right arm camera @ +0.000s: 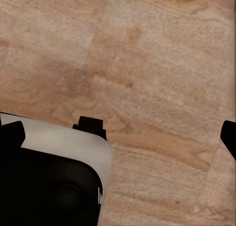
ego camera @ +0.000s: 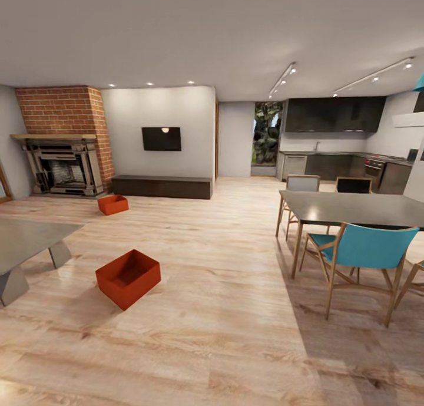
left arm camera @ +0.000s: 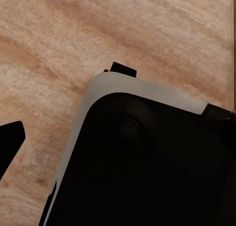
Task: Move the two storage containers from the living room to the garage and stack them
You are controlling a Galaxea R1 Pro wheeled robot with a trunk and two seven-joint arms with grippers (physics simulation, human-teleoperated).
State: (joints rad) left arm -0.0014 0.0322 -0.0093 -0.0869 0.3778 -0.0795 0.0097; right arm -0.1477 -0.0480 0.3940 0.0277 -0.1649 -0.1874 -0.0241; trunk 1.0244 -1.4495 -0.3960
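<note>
Looking from head view, near storage container (ego camera: 128,278) on wood plank floor (ego camera: 224,312) just beside grey bench (ego camera: 26,241), far storage container (ego camera: 113,204) near brick fireplace (ego camera: 62,141), both open-top, left wrist view, gripper state cannot tell, right wrist view, likewise cannot tell.

Wood plank floor (ego camera: 224,288) under two storage containers (ego camera: 128,278)

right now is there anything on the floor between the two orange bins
No. In the head view, only bare wood plank floor lies between the nearer bin and the farther bin by the fireplace.
</note>
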